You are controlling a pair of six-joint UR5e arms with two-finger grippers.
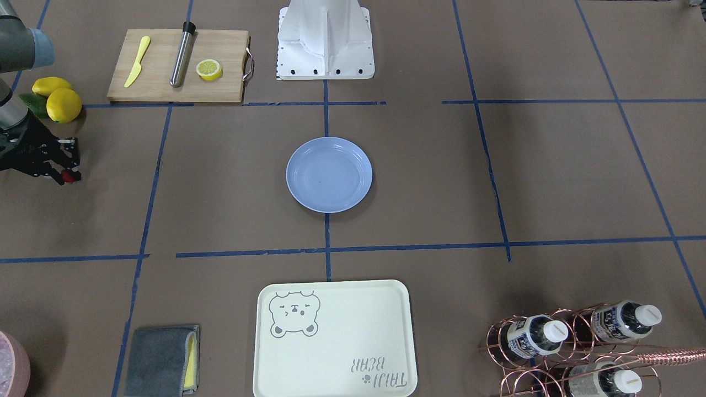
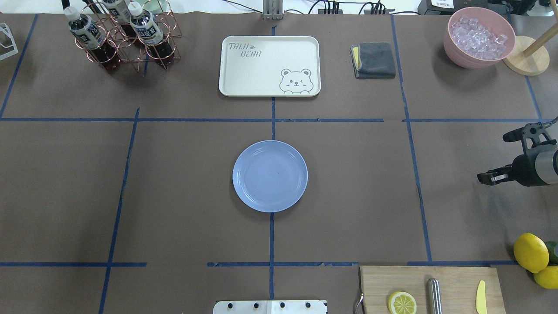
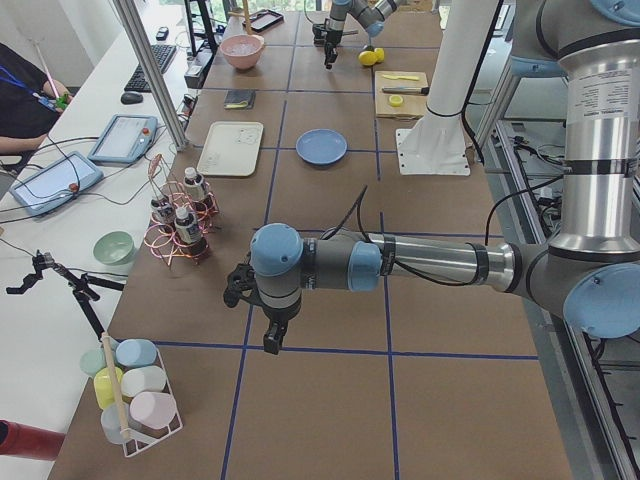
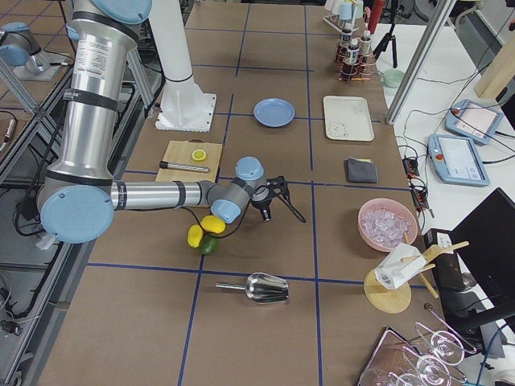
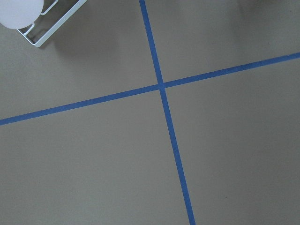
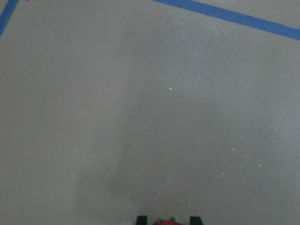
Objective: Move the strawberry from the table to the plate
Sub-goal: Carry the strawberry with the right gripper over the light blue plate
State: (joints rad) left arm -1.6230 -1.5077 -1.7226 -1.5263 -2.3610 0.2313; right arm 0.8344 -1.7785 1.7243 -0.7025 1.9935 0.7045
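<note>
The strawberry (image 1: 68,177) is a small red berry pinched in my right gripper (image 1: 65,174), which is shut on it well in from the table's edge, far to the side of the plate (image 1: 329,174). The right wrist view shows the berry (image 6: 168,222) with its green top between the two fingertips (image 6: 141,218), above bare brown table (image 6: 150,112). From overhead, the right gripper (image 2: 483,178) points toward the blue-grey plate (image 2: 270,176), which holds nothing. My left gripper (image 3: 272,340) hangs over the table's other end; I cannot tell whether it is open or shut.
Two lemons (image 1: 58,99) lie just behind the right gripper. A cutting board (image 1: 177,66) carries a lemon half, a knife and a metal rod. The bear tray (image 1: 333,339), a grey cloth (image 1: 161,361), a bottle rack (image 1: 573,344) and an ice bowl (image 2: 478,37) line the far side.
</note>
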